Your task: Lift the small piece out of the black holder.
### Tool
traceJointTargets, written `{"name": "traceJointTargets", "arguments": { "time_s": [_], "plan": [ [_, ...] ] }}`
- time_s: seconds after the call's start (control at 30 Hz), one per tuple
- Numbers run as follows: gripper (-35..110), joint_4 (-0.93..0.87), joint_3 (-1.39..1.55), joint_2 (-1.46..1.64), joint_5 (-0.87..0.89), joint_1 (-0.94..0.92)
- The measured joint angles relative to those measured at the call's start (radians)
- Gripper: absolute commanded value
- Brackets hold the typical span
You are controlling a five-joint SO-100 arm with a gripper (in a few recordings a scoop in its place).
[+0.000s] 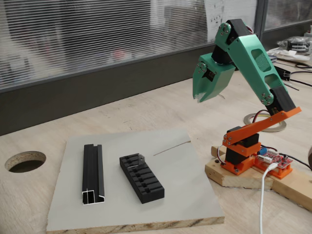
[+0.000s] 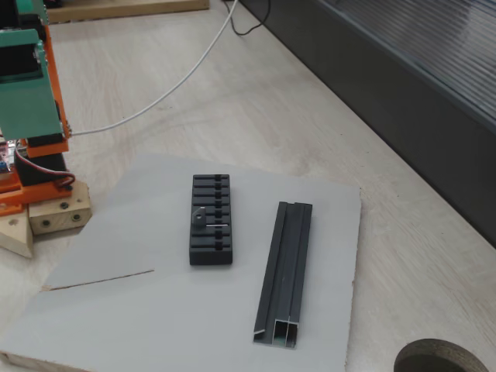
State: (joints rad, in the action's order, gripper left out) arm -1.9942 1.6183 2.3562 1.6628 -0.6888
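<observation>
Both fixed views show you the grey board (image 1: 190, 195) lying on the wooden table (image 1: 146, 109), with the black holder (image 1: 142, 178) and the longer black channel rail (image 1: 93, 173) side by side on it, apart from each other. Look at the holder in a fixed view: the small piece (image 1: 140, 158) sits at its far end, a greyish bit resting on top of the slotted block. From the opposite side you can see the same piece (image 2: 201, 218) lying around the holder's middle slots, towards the left edge of the block, though it is too small to make out its shape. Your gripper (image 1: 199, 98) hangs high in the air, well above and to the right of the board, pointing down, with the green arm (image 1: 253, 63) folded back over its orange base (image 1: 248, 153). The fingertips look close together, leaving at most a narrow gap, and nothing is between them. A thin dark line (image 1: 171, 147) marks the board near the holder, and a round hole (image 1: 25, 161) is cut in the table left of the board.
</observation>
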Motion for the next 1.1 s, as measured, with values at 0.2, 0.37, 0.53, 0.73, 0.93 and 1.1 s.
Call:
{"name": "traceJointTargets", "arguments": {
  "time_s": [0.2,0.37,0.53,0.73,0.93,1.1],
  "plan": [
    [12,0.000,0.000,0.000,0.000,0.000],
    [12,0.000,0.000,0.000,0.000,0.000],
    [12,0.000,0.000,0.000,0.000,0.000],
    [12,0.000,0.000,0.000,0.003,0.009],
    [12,0.000,0.000,0.000,0.156,0.210],
    [12,0.000,0.000,0.000,0.503,0.347]
  ]
}}
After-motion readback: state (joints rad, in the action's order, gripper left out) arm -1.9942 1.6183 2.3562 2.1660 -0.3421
